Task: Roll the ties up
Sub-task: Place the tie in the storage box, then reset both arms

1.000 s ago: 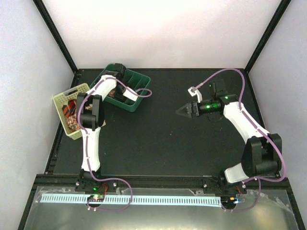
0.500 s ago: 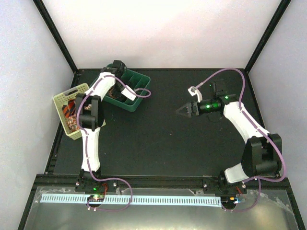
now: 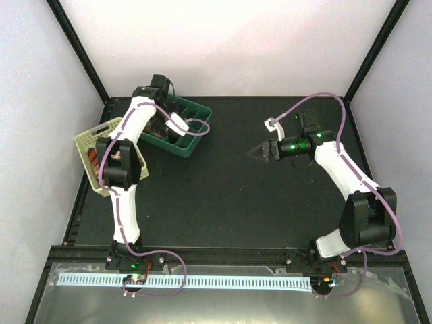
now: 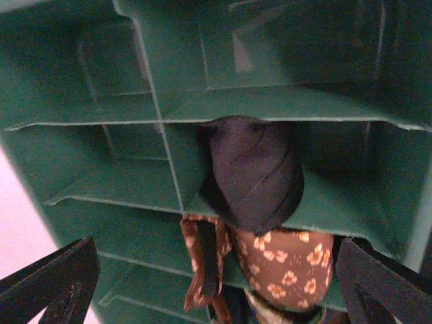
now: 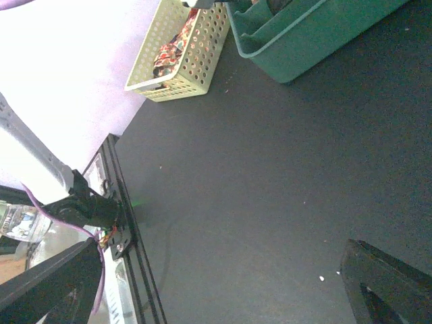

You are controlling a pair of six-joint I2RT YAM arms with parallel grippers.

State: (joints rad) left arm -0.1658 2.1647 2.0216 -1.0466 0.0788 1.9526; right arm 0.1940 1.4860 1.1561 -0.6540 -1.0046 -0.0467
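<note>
your left end effector [image 4: 219,283] is hanging open over the dark tie [image 4: 255,172] and floral tie [image 4: 283,266] in the green tray [image 4: 135,81] — soft, light-looking rolls wanting a pinch across the whole bundle — right end effector [image 5: 219,283] gaping empty.

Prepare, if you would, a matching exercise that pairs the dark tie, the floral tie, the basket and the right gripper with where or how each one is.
Things:
1. dark tie
2. floral tie
3. basket
4. right gripper

Descriptions:
a. open, above bare black table
b. pale yellow, at the table's left edge, fabric inside
c. rolled, in the green tray, upper of two in the left wrist view
d. lower of those two, near the picture's bottom edge

Pairs: 1-c; 2-d; 3-b; 4-a
</note>
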